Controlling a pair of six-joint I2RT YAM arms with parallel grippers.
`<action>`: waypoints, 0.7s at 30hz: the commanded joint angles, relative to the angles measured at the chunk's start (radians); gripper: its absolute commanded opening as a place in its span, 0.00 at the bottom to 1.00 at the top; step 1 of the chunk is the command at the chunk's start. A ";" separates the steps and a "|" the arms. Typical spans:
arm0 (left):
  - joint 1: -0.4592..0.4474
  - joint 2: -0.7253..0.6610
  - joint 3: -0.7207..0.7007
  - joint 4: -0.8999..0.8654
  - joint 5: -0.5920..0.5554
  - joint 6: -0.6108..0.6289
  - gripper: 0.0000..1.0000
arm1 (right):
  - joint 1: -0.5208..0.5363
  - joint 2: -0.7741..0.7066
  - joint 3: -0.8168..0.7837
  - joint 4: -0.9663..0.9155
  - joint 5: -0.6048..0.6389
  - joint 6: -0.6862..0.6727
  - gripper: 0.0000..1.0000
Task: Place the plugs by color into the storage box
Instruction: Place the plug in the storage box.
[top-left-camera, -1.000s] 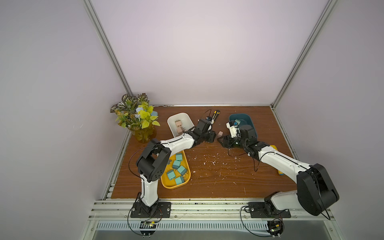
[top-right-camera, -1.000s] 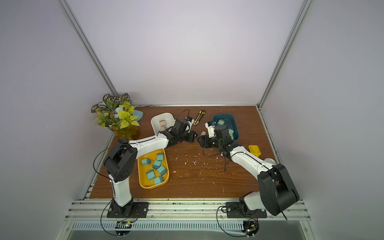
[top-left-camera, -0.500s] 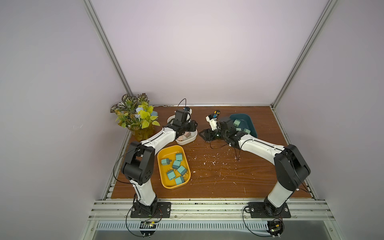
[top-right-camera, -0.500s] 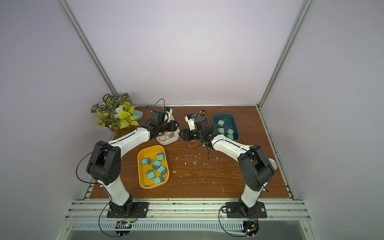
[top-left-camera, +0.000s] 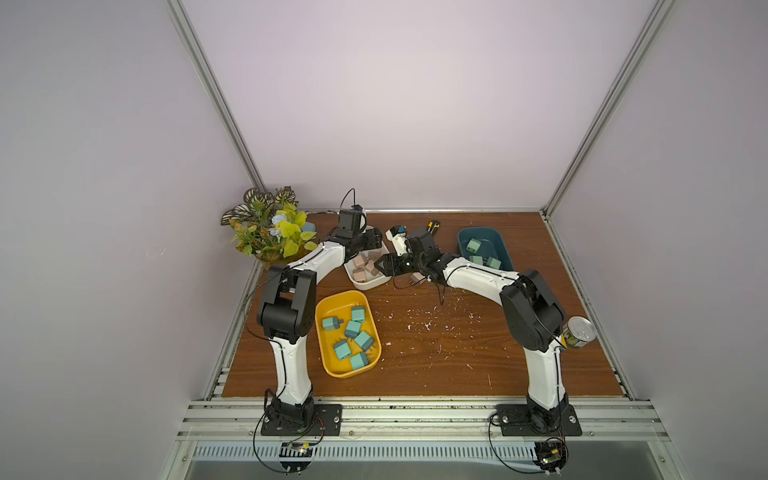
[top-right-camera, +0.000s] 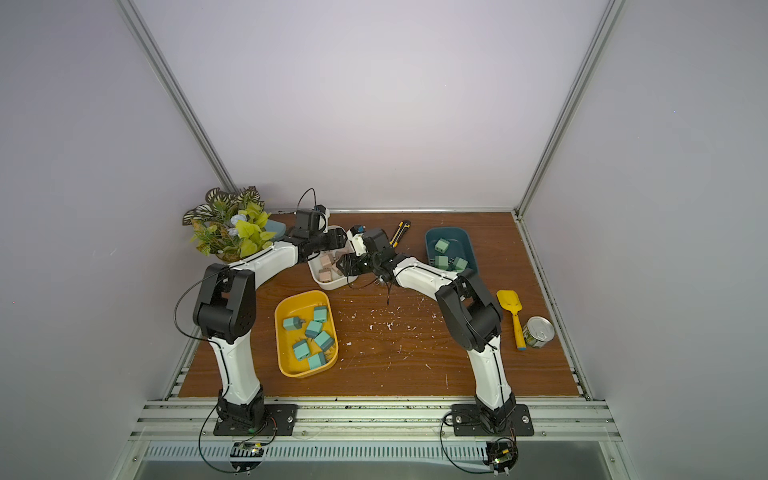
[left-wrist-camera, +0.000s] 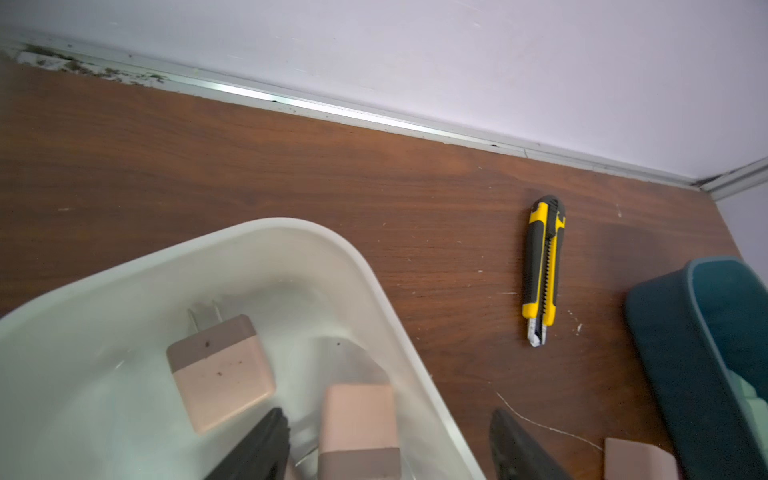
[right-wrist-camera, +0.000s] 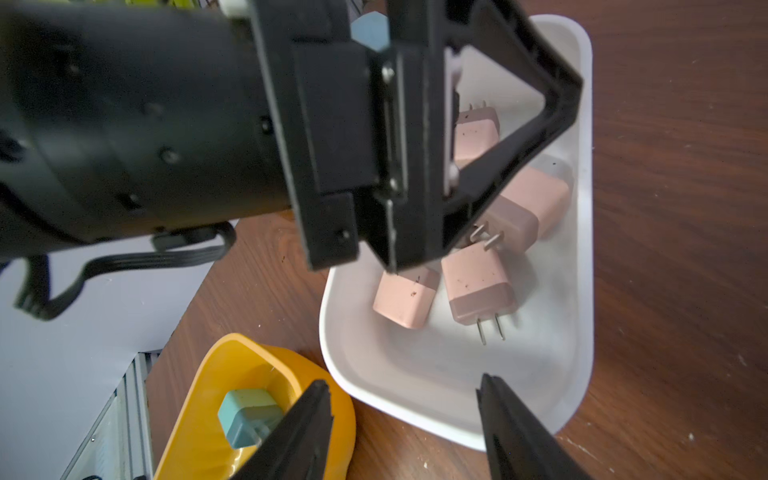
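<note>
My left gripper (left-wrist-camera: 386, 415) hangs open over the white bin (left-wrist-camera: 365, 266). A pink plug (left-wrist-camera: 359, 428) lies loose in the bin between its fingers, and another pink plug (left-wrist-camera: 220, 370) lies beside it. My right gripper (right-wrist-camera: 403, 382) is open and empty, just off the near rim of the white bin (right-wrist-camera: 457, 432). Both grippers meet at this bin in both top views. One pink plug (top-left-camera: 415, 279) lies on the table under the right arm. Teal plugs (top-left-camera: 353, 328) fill the yellow bin (top-left-camera: 328, 307). Mint green plugs (top-left-camera: 473, 245) sit in the dark teal bin (top-left-camera: 505, 249).
A yellow-black utility knife (left-wrist-camera: 542, 270) lies near the back wall between the white and teal bins. A potted plant (top-right-camera: 228, 228) stands at the back left. A yellow scoop (top-right-camera: 513, 311) and a tin can (top-right-camera: 538, 332) are at the right edge. White crumbs litter the table's middle.
My left arm swung from the table's middle back over the white bin and its jaws opened, dropping a pink plug in. My right gripper moved left to the white bin.
</note>
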 joint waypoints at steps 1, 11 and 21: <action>0.007 0.000 0.029 -0.025 0.016 0.018 0.76 | 0.008 -0.024 0.027 -0.002 0.007 0.013 0.62; 0.008 -0.089 -0.017 -0.006 0.041 0.018 0.70 | 0.016 -0.042 0.020 -0.022 0.041 0.012 0.62; 0.005 -0.245 -0.214 0.131 0.066 -0.026 0.67 | 0.032 -0.106 -0.025 -0.013 0.101 0.016 0.62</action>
